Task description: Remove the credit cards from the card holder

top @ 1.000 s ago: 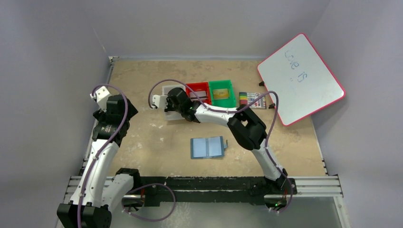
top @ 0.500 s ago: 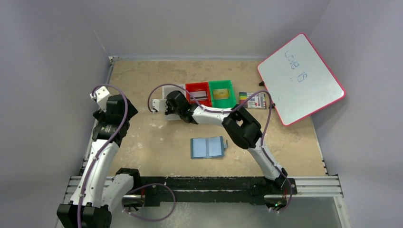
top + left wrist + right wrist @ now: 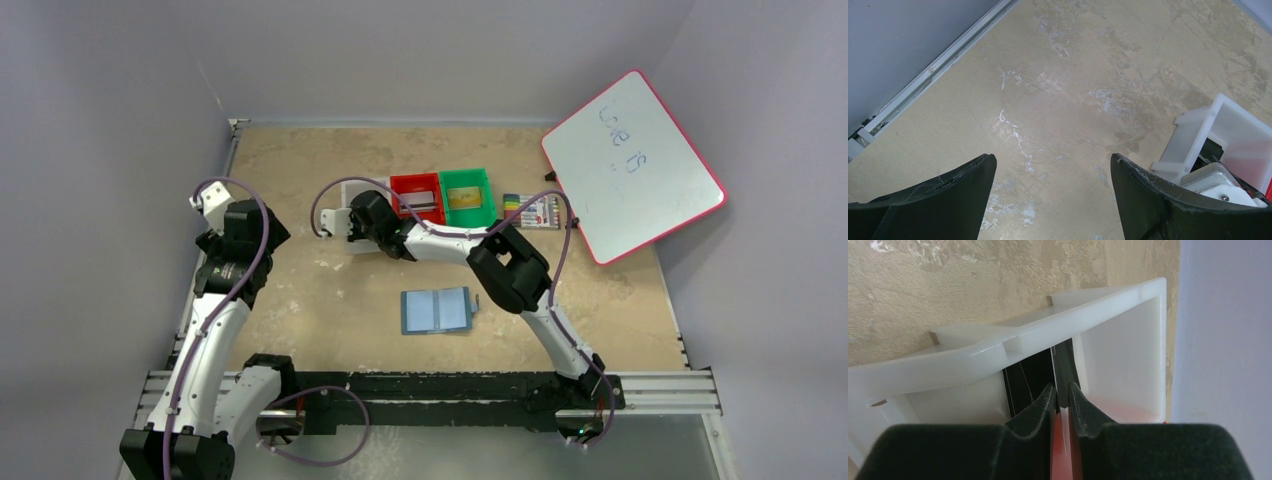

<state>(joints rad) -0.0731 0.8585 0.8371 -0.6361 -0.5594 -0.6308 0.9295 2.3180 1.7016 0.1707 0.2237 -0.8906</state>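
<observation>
One credit card [image 3: 1063, 365], which I judge light, stiff and slippery, stands loose between the opening fingers of my right end effector [image 3: 1061, 390].

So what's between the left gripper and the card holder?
Only bare tabletop, seen in the top view; the left gripper hangs open, apart from the card holder.

The top external camera sits above and behind my bases, looking down over the whole table [image 3: 300, 280] from far off. My left wrist camera looks past my left fingers [image 3: 938, 200] at bare tabletop from some way up, with the white bin [image 3: 1233, 135] at its right edge. My right wrist camera peers past my right fingers [image 3: 1040, 407] straight into that bin from very close. All three views share it.
</observation>
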